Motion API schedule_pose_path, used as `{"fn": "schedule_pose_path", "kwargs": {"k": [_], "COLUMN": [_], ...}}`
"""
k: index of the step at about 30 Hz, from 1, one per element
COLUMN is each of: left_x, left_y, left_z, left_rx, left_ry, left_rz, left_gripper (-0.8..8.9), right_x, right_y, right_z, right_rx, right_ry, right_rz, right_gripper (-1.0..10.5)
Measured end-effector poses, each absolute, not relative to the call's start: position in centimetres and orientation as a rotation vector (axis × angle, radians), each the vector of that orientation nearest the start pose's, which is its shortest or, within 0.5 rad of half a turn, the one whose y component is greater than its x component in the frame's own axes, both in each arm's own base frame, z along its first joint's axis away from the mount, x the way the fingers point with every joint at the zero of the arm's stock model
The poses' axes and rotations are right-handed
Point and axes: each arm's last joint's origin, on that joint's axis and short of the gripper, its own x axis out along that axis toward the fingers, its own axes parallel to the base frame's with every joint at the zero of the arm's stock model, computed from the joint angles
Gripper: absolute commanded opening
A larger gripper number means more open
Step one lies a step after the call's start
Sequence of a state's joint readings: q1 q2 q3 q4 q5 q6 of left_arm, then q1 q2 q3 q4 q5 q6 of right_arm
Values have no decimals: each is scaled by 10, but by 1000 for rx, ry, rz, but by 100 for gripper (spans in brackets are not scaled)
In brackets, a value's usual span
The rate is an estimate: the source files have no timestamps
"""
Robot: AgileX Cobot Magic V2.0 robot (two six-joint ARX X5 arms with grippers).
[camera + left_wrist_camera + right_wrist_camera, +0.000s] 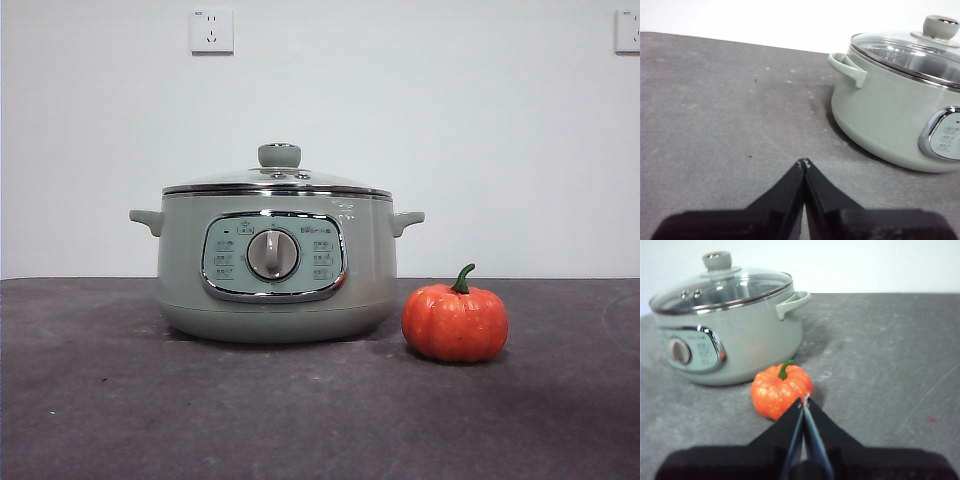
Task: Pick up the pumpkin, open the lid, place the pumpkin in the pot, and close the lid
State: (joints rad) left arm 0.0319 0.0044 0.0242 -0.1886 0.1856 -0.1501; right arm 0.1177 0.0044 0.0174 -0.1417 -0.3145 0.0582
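The sage-green pot (275, 265) stands on the dark table with the glass lid (278, 178) closed on it. The orange pumpkin (455, 320) sits upright on the table just to the right of the pot. Neither arm shows in the front view. My left gripper (804, 162) is shut and empty over bare table, with the pot (890, 115) and its lid (910, 52) off to one side. My right gripper (804, 400) is shut and empty, its tips close in front of the pumpkin (777, 392), with the pot (730, 335) and lid (722, 287) behind.
A white wall stands behind the table with two sockets (211, 31) high up. The grey table (120, 400) stretches around the pot on all sides.
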Motion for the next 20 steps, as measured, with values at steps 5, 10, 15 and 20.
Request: {"fn": "schedule_pose_path", "kwargs": {"k": [5,10,15,20], "left_x": [95,94,91,85], "left_y": [-3,-4,-4,-6], "left_z": [153,154,172,213], "left_rx": [-188,-261,-299,-298], "left_ry": [181,189,170,98], "left_rz": [-145,-175,-190,-255], "left_gripper": [-8,-8,-8,-8], "right_x": [93,92,88,89], "right_y": [20,20,19,19], "right_z": [156,160,186,212], "right_rx": [187,283,308,315], "right_ry": [167,181,126,161], "right_rz": [419,409,416,411], "right_gripper": [-12,-12,-12,-12]}}
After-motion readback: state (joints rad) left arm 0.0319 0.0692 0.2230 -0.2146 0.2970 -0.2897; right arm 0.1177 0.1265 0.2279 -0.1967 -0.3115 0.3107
